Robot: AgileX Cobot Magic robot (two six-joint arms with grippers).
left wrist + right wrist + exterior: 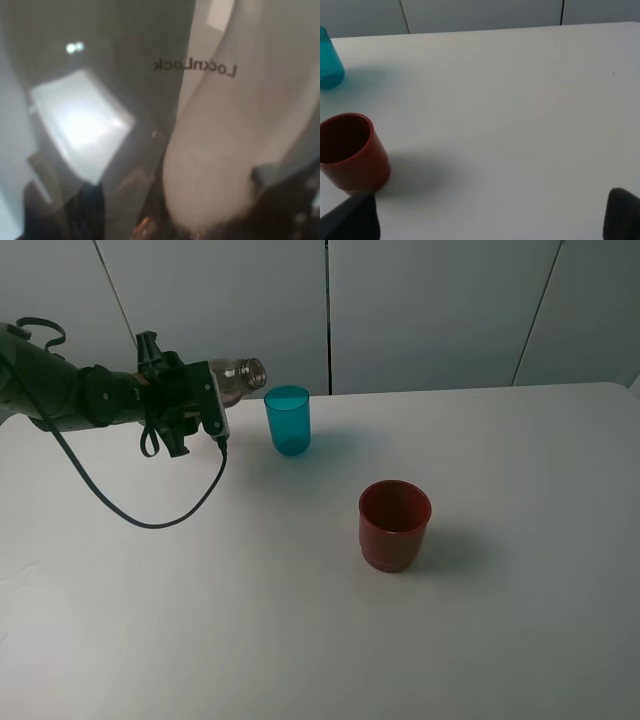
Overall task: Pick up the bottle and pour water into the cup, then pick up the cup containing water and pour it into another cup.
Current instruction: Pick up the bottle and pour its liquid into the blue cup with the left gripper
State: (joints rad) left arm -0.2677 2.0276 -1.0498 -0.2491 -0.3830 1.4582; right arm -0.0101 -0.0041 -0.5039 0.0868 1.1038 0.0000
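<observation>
My left gripper (pixel 200 400) is shut on the clear bottle (pixel 240 375) and holds it tipped nearly level above the table. Its open neck points at the rim of the teal cup (pixel 288 420) and sits just left of it. In the left wrist view the bottle (pixel 210 150) fills the picture, blurred, with mirrored lettering on its wall. The red cup (pixel 394 524) stands upright nearer the front, to the right of the teal cup (pixel 329 62). My right gripper (pixel 486 220) is open, with only its dark fingertips (pixel 350 220) showing, and the red cup (pixel 351 152) stands just beyond one of them.
A black cable (pixel 150 510) hangs from the left arm and loops over the white table (pixel 300 640). Grey wall panels (pixel 430 310) rise behind the table's far edge.
</observation>
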